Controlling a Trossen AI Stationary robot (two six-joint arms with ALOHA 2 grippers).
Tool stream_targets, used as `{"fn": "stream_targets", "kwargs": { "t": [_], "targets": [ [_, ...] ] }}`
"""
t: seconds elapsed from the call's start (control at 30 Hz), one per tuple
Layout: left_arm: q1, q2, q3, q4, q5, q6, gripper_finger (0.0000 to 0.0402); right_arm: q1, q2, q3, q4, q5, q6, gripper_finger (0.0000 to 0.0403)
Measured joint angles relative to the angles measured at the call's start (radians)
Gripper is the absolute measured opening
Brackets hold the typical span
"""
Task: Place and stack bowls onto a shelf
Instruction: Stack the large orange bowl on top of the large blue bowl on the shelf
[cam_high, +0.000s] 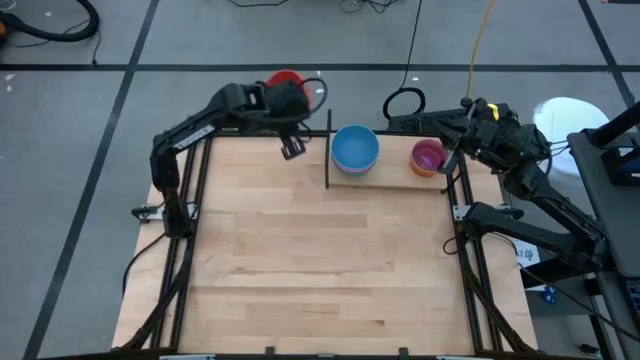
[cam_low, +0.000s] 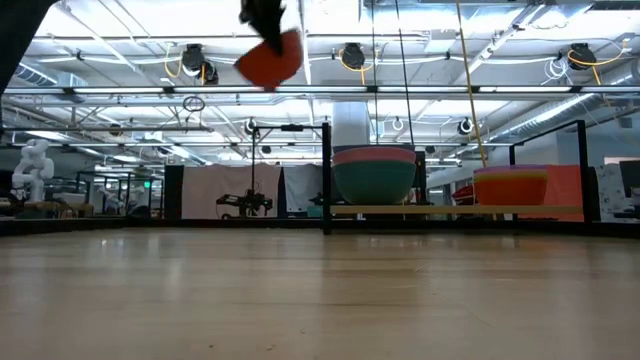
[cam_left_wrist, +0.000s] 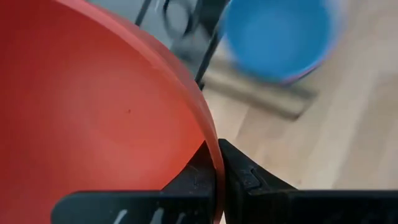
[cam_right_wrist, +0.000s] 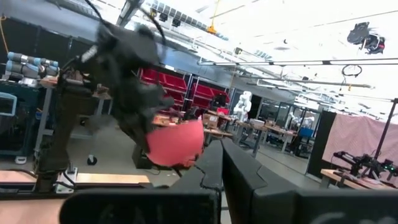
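High above the far-left edge of the table (cam_high: 300, 260), the red bowl (cam_high: 285, 80) hangs tilted in the left pincer (cam_high: 291, 146), whose two fingers are closed tight on the bowl's rim, one on each side of the wall, as the left wrist view shows. The bowl is well clear of the table and still apart from the shelf (cam_high: 395, 177), short of the black post (cam_high: 328, 150).

On the shelf: a stack of large bowls (cam_high: 355, 148) near the post, blue on top from above, with pink and teal rims showing from table height. Toward the other end sits a stack of small bowls (cam_high: 427, 156), purple uppermost, orange and yellow bands below.

The right pincer (cam_high: 452, 152) waits beside the small stack at the shelf's right end, fingers pressed together and holding nothing.

Judgement: task is mostly done. Two stacks are in place and no loose bowls remain on the table. What looks left is carrying the red bowl across and nesting it, most likely on the large stack, then letting go.
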Motion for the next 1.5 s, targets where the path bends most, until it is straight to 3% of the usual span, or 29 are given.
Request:
{"fn": "stream_targets", "kwargs": {
  "t": [0.33,0.93,1.33,1.5],
  "targets": [
    [-0.177,0.039,0.043,0.216,0.021,0.094,0.0004,0.0,0.001,0.0,0.0,0.0,0.001,0.0],
    [-0.132,0.295,0.042,0.335,0.251,0.103,0.0003,0.0,0.001,0.0,-0.009,-0.002,0.027,0.0],
    [-0.106,0.407,0.042,0.359,0.255,0.107,0.0004,-0.002,0.001,0.0,-0.009,-0.003,0.024,0.0],
    [-0.097,0.406,0.042,0.378,0.245,0.088,0.0034,-0.002,0.001,0.0,-0.009,-0.003,0.023,0.0]
  ]
}}
